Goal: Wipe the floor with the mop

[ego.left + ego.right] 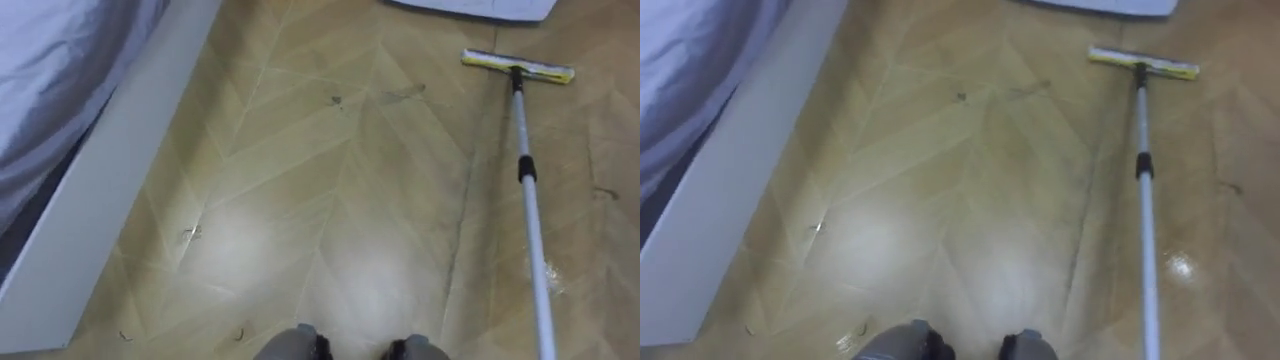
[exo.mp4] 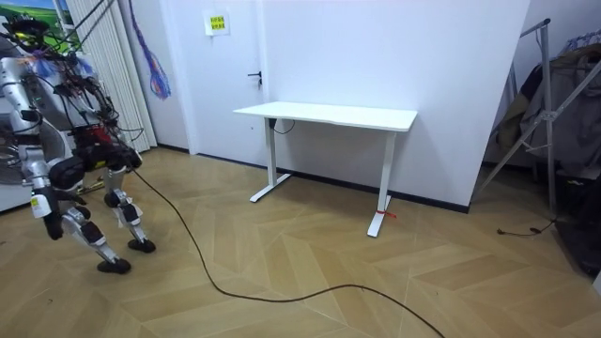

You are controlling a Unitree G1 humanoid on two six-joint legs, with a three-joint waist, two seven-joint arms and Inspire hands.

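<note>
The mop (image 1: 527, 190) is lying out ahead of the robot on its right side. Its yellow-edged head (image 1: 517, 66) is resting flat on the wooden floor (image 1: 300, 200), and its pale pole is running back towards the robot and leaving the eye views at the lower right. A wet glint (image 1: 550, 275) is showing on the boards just beside the pole.

On the robot's left, a white bed panel (image 1: 110, 170) is running diagonally along the floor, with a pale bluish sheet (image 1: 60, 70) hanging over it, and this is hemming in that side of the floor. The edge of a pale flat object (image 1: 480, 6) is sitting just beyond the mop head (what it is cannot be told). Small dark scraps (image 1: 336, 101) are lying on the boards between the bed and the mop, and another bit (image 1: 190, 233) is lying nearer the panel.

In the room view the robot is standing at the far left. One hand (image 2: 47, 214) is hanging low beside its legs, but which hand it is, and how its fingers are set, I cannot tell. A white desk (image 2: 329, 115) is standing against the wall, well apart from the robot, and a clothes rack (image 2: 554, 113) is crowding the room view's right edge.
</note>
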